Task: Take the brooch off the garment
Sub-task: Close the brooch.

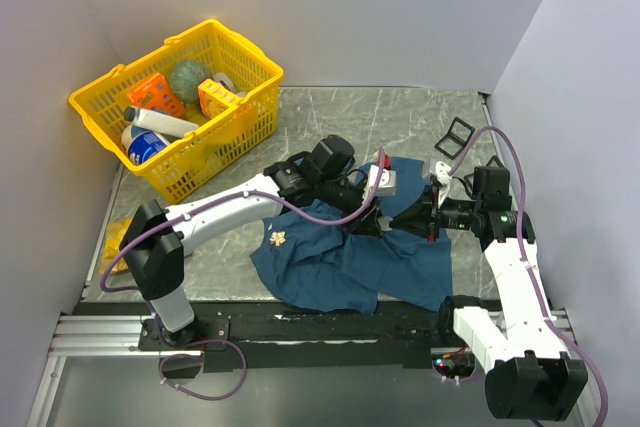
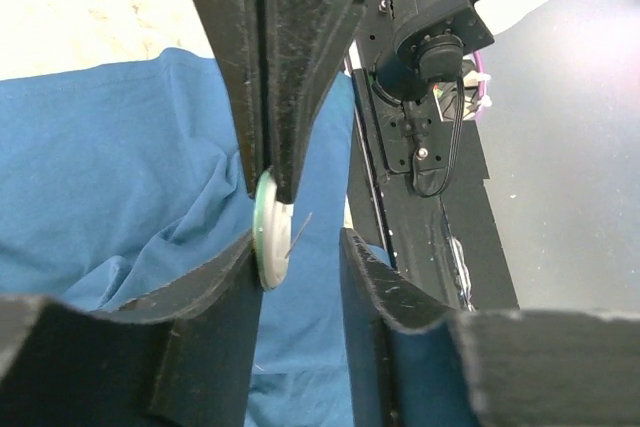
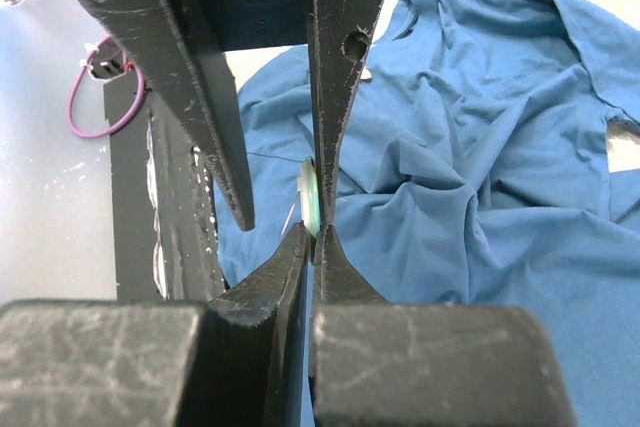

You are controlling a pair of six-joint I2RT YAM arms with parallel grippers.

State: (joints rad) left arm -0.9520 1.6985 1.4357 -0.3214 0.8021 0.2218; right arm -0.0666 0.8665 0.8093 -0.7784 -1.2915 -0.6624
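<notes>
Right pincer [image 3: 315,237] clenches the brooch [image 3: 310,192], unseen from overhead; left pincer [image 2: 297,242] hangs released.

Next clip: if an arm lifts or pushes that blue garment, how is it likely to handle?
Likely floppy: the garment lies in deep wrinkles and folds. Lifted at one spot, it would probably drape and trail rather than hold shape. It looks thin, so a push on the table would probably bunch it, not slide it whole.
</notes>
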